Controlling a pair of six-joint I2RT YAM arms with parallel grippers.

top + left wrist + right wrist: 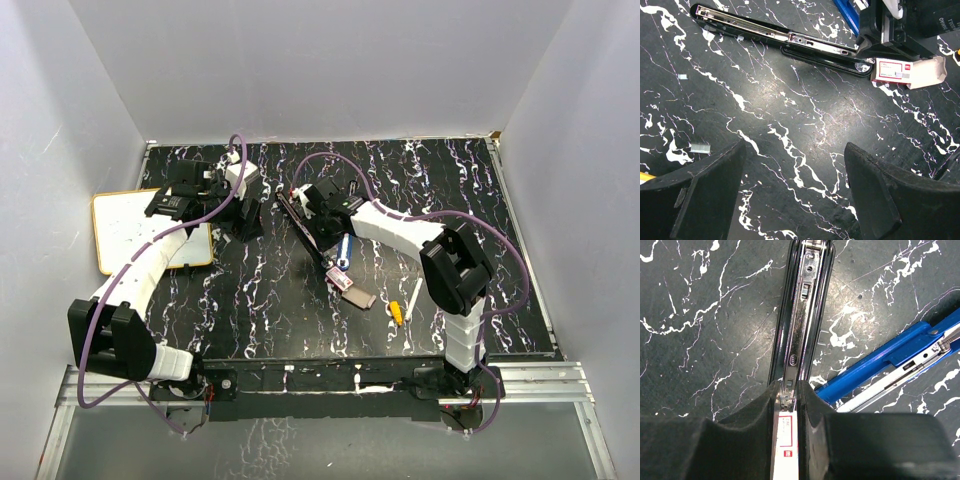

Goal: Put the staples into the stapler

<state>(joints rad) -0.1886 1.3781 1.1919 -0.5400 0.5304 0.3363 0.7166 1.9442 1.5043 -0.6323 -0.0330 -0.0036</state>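
The black stapler (300, 222) lies opened flat, its metal rail showing in the left wrist view (770, 32) and the right wrist view (802, 300). My right gripper (322, 235) is at its near end, almost shut (786, 397), with a small metal piece between its tips that looks like a strip of staples, over the rail. The red-and-white staples box (343, 280) lies on the table just past that end (895, 70) and shows through the finger gap (786, 440). My left gripper (243, 215) hangs open and empty above bare table (794, 150).
A blue stapler (343, 250) lies beside the black one (900, 347). A white stick and a separate yellow object lie to the right of the box. A white board (130, 230) sits at the left edge. Loose staple strips (700, 147) lie near my left gripper.
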